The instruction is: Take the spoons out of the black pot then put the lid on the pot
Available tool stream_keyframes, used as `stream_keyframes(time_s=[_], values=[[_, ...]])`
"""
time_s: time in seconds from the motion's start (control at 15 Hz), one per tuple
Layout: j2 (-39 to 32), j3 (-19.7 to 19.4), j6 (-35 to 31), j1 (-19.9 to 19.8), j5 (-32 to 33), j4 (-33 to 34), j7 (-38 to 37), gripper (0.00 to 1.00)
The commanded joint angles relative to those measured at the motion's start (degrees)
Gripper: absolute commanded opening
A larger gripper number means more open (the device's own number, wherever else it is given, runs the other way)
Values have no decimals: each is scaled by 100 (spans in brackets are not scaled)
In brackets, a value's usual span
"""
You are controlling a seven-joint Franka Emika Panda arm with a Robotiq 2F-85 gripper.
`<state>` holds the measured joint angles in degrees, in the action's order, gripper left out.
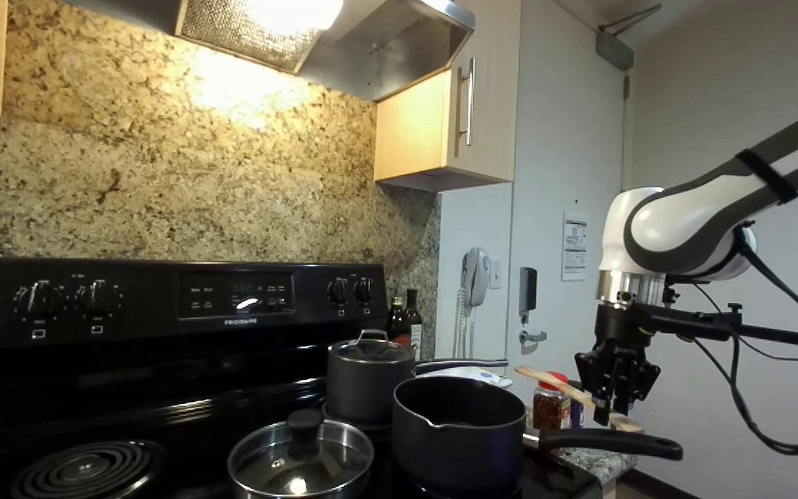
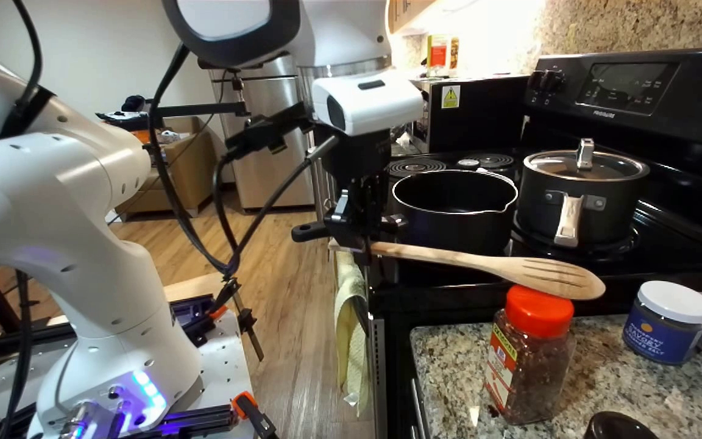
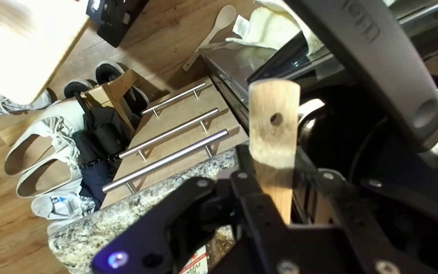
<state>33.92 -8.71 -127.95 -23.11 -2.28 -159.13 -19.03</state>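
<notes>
Spoon-removal step, likely near done. Your gripper [image 3: 273, 158] pinches a spoon [image 2: 485, 262] by its handle, outside the pot [image 1: 458, 457], slotted end near the jar [image 2: 531, 366]. A second spoon [image 3: 222, 19] on the floor [image 3: 173, 26]; the lid [image 1: 281, 461] beside the pot. Next: lay yours down, release, fetch the lid.

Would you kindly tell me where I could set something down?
Bare granite counter shows between the red-capped jar and white-capped jar; the coil burner across the glass lid from the black pot also looks free. It is crowded where lid, black pot and grey pot cluster, and where the claw holds the wooden spoon.
</notes>
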Motion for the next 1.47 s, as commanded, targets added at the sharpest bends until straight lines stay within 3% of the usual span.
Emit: stream_keyframes(time_s=[0.0, 0.53, 1.07, 1.4], values=[[-493, 4, -213, 174, 146, 125, 331, 11], [-860, 135, -404, 519, 486, 142, 492, 11], [-1496, -320, -748, 502, 394, 144, 985, 11], [-1873, -447, -573, 609, 524, 479, 1584, 11]])
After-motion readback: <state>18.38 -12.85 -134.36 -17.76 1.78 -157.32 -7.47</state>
